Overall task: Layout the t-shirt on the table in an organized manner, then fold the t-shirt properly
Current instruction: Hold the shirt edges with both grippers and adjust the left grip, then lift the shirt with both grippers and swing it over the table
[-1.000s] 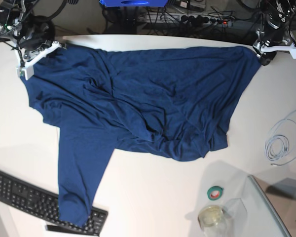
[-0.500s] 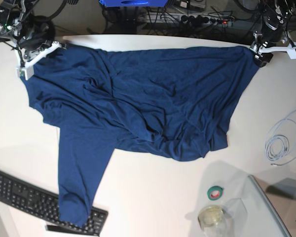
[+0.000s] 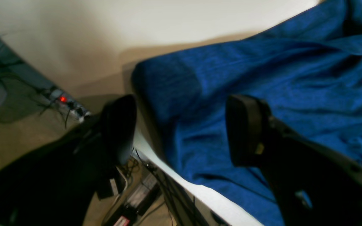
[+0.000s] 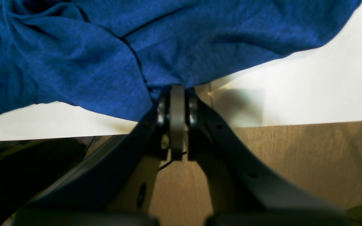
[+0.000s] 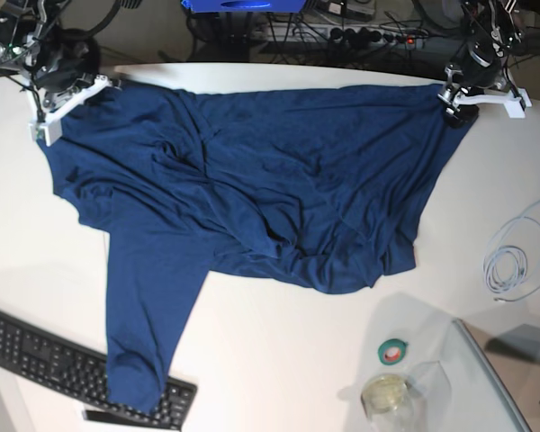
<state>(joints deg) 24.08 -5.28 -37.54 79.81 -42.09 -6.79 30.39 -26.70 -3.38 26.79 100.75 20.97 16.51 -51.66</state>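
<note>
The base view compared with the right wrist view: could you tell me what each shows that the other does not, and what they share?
Only the base view shows the whole t-shirt spread out, with one end draped over a black keyboard, plus a coiled cable, a roll of green tape and the left gripper at the shirt's far corner. Only the right wrist view shows the right gripper from close up, jaws pinched shut on the shirt's edge. Both show the blue fabric on the white table.
</note>
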